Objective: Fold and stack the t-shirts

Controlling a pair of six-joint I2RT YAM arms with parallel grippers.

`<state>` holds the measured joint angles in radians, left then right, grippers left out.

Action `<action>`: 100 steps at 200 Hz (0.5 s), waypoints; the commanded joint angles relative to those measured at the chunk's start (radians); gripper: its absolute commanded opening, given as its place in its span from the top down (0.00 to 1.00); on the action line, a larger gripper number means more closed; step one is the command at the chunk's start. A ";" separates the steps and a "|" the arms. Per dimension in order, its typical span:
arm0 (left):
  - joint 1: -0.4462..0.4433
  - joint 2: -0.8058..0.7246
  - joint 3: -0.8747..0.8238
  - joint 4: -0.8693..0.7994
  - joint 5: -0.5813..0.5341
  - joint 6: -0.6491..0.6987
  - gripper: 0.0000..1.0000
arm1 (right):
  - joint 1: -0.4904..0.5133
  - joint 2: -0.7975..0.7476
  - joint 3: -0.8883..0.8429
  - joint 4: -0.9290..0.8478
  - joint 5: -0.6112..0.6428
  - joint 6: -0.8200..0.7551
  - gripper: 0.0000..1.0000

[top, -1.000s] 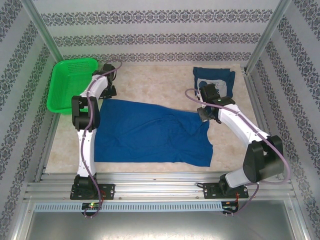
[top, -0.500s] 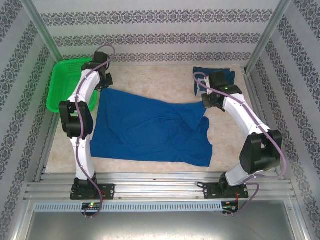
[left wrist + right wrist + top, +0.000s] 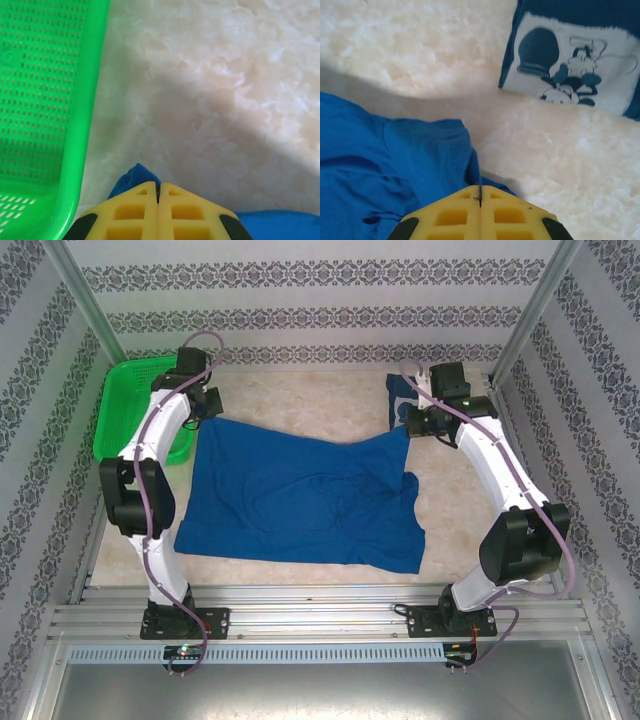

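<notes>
Your left gripper (image 3: pixel 203 406) sits in the upper left of the overhead frame, jaws pressed together on the far left corner of the spread t-shirt (image 3: pixel 300 490). In the left wrist view its yellow fingers (image 3: pixel 130 215) meet with no gap, and blue cloth pokes out on both sides of them at the bottom edge. The green mesh basket (image 3: pixel 122 415) stands just beside that corner, along the left side. Your right gripper (image 3: pixel 412 421), in the upper right, is likewise clamped shut, pinching the shirt's far right corner. The royal-blue shirt lies open and wrinkled across the middle of the pale table (image 3: pixel 300 400). A folded t-shirt (image 3: pixel 580 65), cartoon print facing up, lies near the right gripper in the upper right, apart from the spread one.
</notes>
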<state>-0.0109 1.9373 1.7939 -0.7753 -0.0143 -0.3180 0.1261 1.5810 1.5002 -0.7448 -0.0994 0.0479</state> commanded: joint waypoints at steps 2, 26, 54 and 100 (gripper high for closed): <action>0.011 -0.054 -0.047 0.061 0.030 0.019 1.00 | -0.002 0.014 0.071 -0.037 -0.031 -0.029 1.00; 0.010 -0.082 -0.080 0.083 0.045 0.025 1.00 | 0.004 0.023 0.095 -0.039 -0.011 -0.057 1.00; 0.011 -0.108 -0.095 0.088 0.049 0.034 1.00 | 0.012 0.034 0.131 -0.047 -0.015 -0.078 1.00; 0.011 -0.186 -0.134 0.111 0.047 0.051 1.00 | 0.035 0.024 0.152 -0.008 -0.050 -0.090 1.00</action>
<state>-0.0109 1.8416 1.6791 -0.7109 0.0307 -0.2985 0.1429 1.6081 1.6112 -0.7704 -0.1196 -0.0181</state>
